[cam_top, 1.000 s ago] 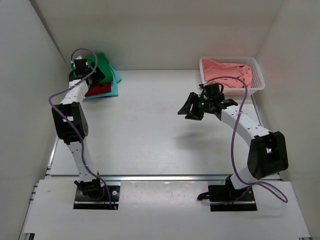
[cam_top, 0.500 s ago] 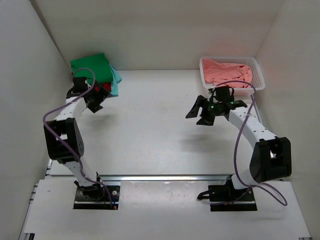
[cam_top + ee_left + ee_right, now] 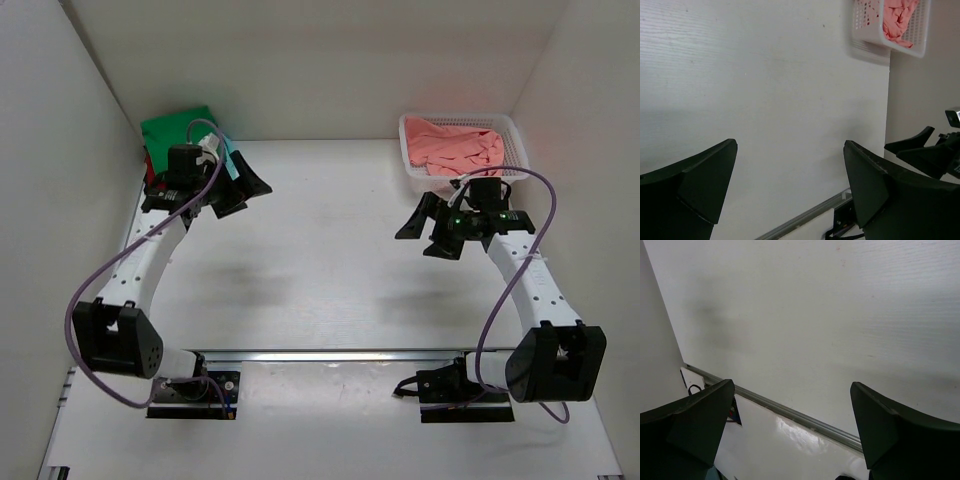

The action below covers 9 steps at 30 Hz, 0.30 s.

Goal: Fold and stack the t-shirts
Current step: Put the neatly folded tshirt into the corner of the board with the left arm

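Left gripper (image 3: 245, 195) and right gripper (image 3: 422, 235): wide open, empty. Next, likely: lift salmon pink t-shirt (image 3: 455, 147) from mesh basket (image 3: 519, 146).

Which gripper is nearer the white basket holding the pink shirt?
Right. The right gripper hangs open just off the near side of the basket; the left gripper is across the table, beside the green shirt at the far left.
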### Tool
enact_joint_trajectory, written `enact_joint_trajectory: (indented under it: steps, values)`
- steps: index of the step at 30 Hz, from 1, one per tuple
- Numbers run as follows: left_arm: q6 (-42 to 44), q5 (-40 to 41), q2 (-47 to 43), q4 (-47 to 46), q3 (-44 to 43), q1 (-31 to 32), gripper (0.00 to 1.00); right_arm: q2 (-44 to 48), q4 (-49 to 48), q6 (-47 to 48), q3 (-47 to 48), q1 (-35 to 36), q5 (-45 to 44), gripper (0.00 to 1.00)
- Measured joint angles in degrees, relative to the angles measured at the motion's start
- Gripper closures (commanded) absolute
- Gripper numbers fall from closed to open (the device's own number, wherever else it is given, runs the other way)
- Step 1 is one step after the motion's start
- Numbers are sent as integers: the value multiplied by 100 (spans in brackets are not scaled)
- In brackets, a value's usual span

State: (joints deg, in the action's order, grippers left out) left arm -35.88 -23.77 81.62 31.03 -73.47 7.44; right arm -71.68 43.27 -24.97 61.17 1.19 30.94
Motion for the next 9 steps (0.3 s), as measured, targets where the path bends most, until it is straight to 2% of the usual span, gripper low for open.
enact_joint_trajectory:
  steps: [5,9]
  values:
    - [146,39,-601,302,221,22,1,24,79,15,-11,63,42,1]
    - [304,92,-664,481,175,133,2,42,122,44,-17,177,52,1]
